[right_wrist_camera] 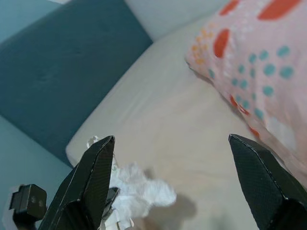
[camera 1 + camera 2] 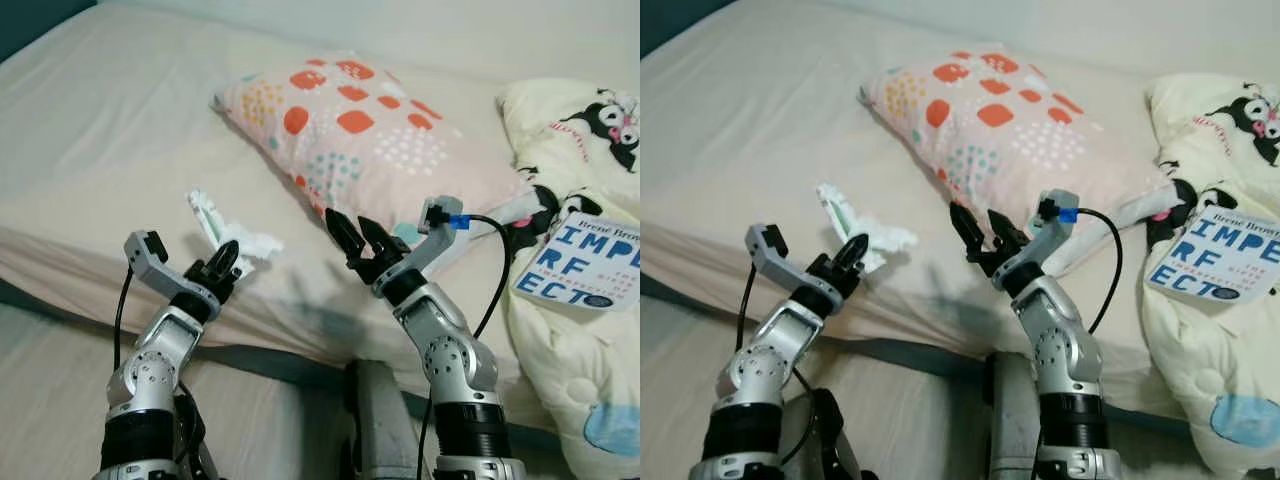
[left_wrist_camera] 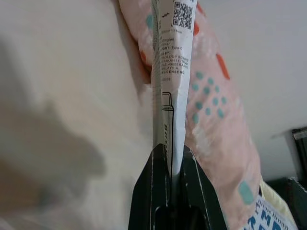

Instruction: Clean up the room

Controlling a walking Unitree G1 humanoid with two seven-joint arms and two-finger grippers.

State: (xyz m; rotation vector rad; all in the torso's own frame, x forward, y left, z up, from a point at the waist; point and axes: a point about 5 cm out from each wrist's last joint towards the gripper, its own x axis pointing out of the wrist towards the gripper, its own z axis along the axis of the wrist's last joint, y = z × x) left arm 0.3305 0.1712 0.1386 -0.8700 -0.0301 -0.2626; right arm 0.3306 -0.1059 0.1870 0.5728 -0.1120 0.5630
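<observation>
Crumpled white packaging (image 2: pixel 222 228), a torn wrapper with green print on one face and a QR code and small black text on the other, sits near the front edge of the bed (image 2: pixel 110 150), held up off the sheet. The left gripper (image 2: pixel 226 262) has its two black fingers pressed together on the lower end of this wrapper, pinching it; in the left wrist view the thin printed sheet (image 3: pixel 169 72) rises edge-on straight out from between the fingertips (image 3: pixel 153 177). A wad of white tissue-like paper (image 1: pixel 139 194) bunches just beside that grip.

To the right of it, the right gripper (image 2: pixel 353 237) hangs above the beige sheet near the same front edge, its fingers spread wide apart with nothing between them. It points past the left edge of the pink pillow (image 2: pixel 370 130), which lies at an angle across the middle of the bed and carries orange blobs and teal and white dots. A black cable (image 2: pixel 495 270) loops from the right wrist.

Along the right edge of the bed lies a cream quilt (image 2: pixel 570 350) with a black-and-white cartoon figure. On top of it rests a white book (image 2: pixel 585 262) with large blue letters on the cover. Dark teal wall (image 1: pixel 57 62) shows beyond the far corner of the mattress.
</observation>
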